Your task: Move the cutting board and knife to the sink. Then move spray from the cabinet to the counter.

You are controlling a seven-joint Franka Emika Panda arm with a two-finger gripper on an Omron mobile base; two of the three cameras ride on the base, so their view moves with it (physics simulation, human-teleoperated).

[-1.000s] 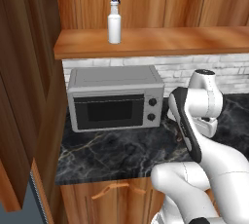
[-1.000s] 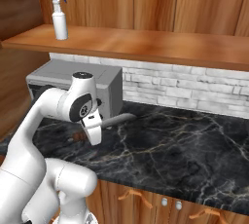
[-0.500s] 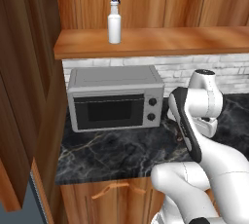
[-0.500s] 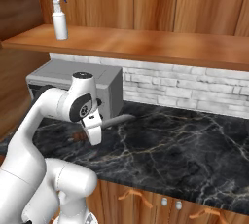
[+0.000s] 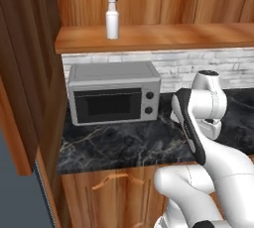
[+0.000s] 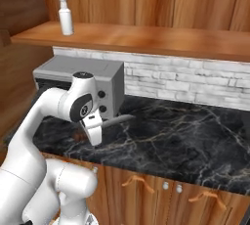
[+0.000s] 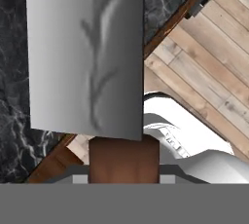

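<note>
We are in a kitchen: a microwave [image 5: 114, 93] stands on a black marble counter [image 6: 185, 141] over wooden cupboards [image 6: 161, 194] with curved handles, a white brick backsplash [image 6: 195, 79] runs behind, and a wooden shelf [image 5: 158, 36] above carries 1 spray [image 5: 112, 15].

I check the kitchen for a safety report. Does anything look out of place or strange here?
Yes: the knife is not lying anywhere. The tool is shut on its reddish-brown handle, with the blade held out over the counter edge. The spray stands upright on the cabinet shelf, which looks normal.
</note>
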